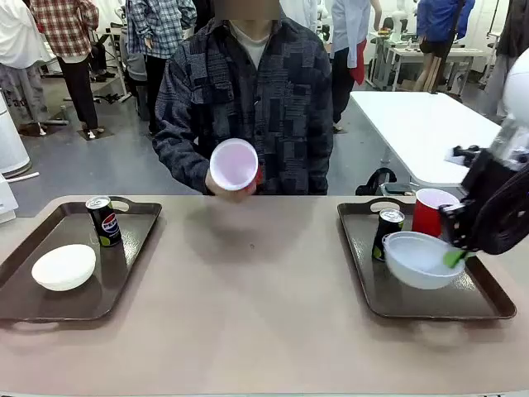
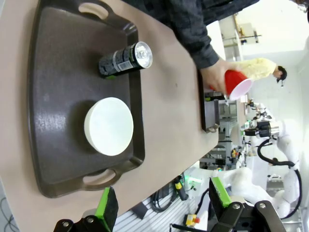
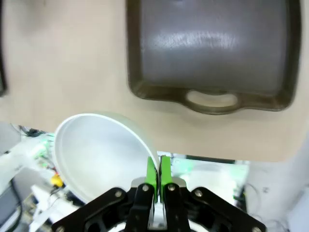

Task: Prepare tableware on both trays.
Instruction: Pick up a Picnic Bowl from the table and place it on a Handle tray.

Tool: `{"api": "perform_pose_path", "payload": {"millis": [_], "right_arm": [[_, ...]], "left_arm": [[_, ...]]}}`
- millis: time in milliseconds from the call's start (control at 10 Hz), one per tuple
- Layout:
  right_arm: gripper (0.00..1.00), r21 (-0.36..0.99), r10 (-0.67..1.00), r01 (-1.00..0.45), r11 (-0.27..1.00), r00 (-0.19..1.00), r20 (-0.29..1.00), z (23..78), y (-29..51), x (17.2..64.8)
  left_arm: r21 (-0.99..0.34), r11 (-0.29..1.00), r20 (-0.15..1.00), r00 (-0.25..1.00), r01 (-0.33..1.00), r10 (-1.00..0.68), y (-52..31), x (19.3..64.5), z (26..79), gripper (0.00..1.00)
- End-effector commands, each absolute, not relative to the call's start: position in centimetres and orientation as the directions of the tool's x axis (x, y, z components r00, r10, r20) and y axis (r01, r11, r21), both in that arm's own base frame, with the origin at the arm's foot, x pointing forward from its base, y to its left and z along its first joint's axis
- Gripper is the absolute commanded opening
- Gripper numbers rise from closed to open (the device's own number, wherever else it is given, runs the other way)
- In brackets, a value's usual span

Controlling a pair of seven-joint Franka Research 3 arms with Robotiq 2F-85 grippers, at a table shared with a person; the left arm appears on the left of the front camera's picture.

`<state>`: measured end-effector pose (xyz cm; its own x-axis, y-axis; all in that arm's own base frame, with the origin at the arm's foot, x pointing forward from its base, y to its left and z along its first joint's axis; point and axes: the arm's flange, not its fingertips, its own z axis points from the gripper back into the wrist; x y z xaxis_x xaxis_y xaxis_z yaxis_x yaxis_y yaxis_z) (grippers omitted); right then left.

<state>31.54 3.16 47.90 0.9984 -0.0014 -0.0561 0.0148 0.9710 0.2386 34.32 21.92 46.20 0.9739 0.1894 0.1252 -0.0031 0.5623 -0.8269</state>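
The right arm (image 1: 519,99) has a smooth white rounded shell, then a boxy black wrist and black jaws faced with bright green pads (image 3: 152,175). The left arm's jaws are black too, with round pins at the knuckles and green pads (image 2: 107,209). The person (image 1: 248,99) at the far side wears a dark grey-blue patchwork check shirt, long-sleeved, over a pale collar.

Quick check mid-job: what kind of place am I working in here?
Likely a lab or workshop hall: another white worktable behind the person, bystanders standing about, bare grey floor.
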Motion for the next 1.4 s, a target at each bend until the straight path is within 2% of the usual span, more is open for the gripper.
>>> {"api": "perform_pose_path", "payload": {"millis": [0, 300, 700, 800, 1300], "right_arm": [[0.01, 0.228, 0.013, -0.002, 0.974, 0.999, -0.045, 48.8, 0.2, 32.4], [0.01, 0.257, -0.063, 0.066, 0.964, 0.998, -0.022, 48.9, -2.5, 32.6], [0.01, 0.252, -0.028, 0.034, 0.967, 0.999, -0.028, 48.9, -1.6, 32.2], [0.04, 0.247, -0.041, 0.046, 0.968, 0.999, -0.026, 49.0, -2.0, 32.3], [0.04, 0.170, 0.046, -0.047, 0.984, 0.999, 0.010, 43.9, -4.1, 34.9]], "left_arm": [[-0.832, 0.554, 0.124, 0.973, -0.005, 0.194, 21.8, 34.1, 46.4, 1.00], [-0.832, 0.554, 0.124, 0.973, -0.005, 0.194, 21.8, 34.1, 46.4, 1.00], [-0.832, 0.554, 0.124, 0.973, -0.005, 0.194, 21.8, 34.1, 46.4, 1.00], [-0.832, 0.554, 0.124, 0.973, -0.005, 0.194, 21.8, 34.1, 46.4, 1.00], [-0.832, 0.554, 0.124, 0.973, -0.005, 0.194, 21.8, 34.1, 46.4, 1.00]]}}
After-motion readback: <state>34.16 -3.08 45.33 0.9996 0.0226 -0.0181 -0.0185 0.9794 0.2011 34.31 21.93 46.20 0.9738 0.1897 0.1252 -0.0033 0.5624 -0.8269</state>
